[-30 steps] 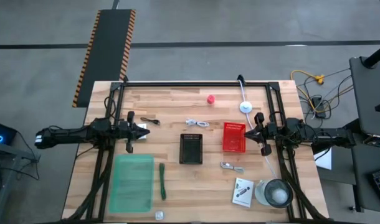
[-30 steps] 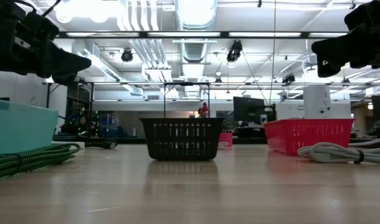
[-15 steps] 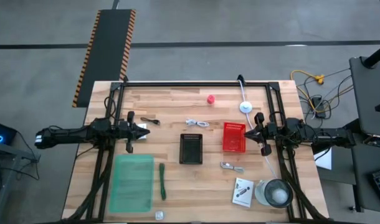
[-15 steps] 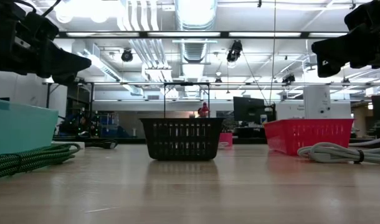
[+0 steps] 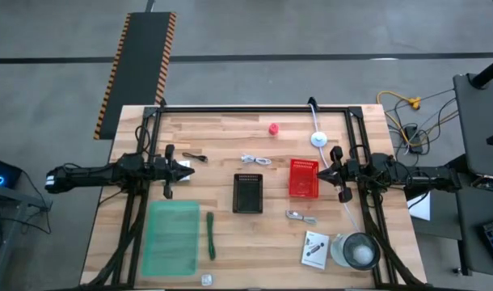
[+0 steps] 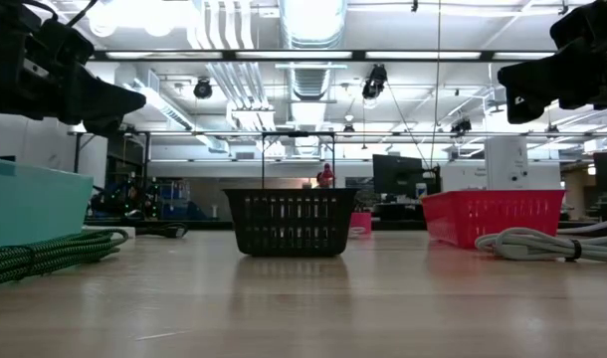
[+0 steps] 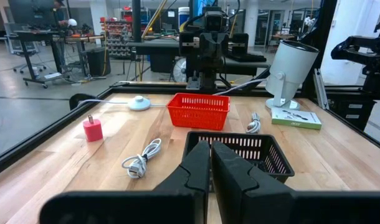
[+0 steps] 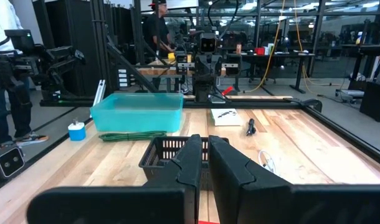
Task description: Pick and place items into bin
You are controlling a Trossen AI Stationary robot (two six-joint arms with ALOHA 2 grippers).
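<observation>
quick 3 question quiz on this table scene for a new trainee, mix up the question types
1. True or false: the left gripper holds the coiled white cable.
2. Which bin stands between the other two in the high view? A black basket B red basket C green bin
3. What lies beside the green bin's right edge in the high view?

Key:
1. False; it is shut and holds nothing, like the right gripper.
2. A
3. The green strip.

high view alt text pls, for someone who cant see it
Overhead view of a wooden table: a black bin sits at centre with a red bin to its right. Both arms wait at the sides, left hand and right hand shut and holding nothing.
</observation>
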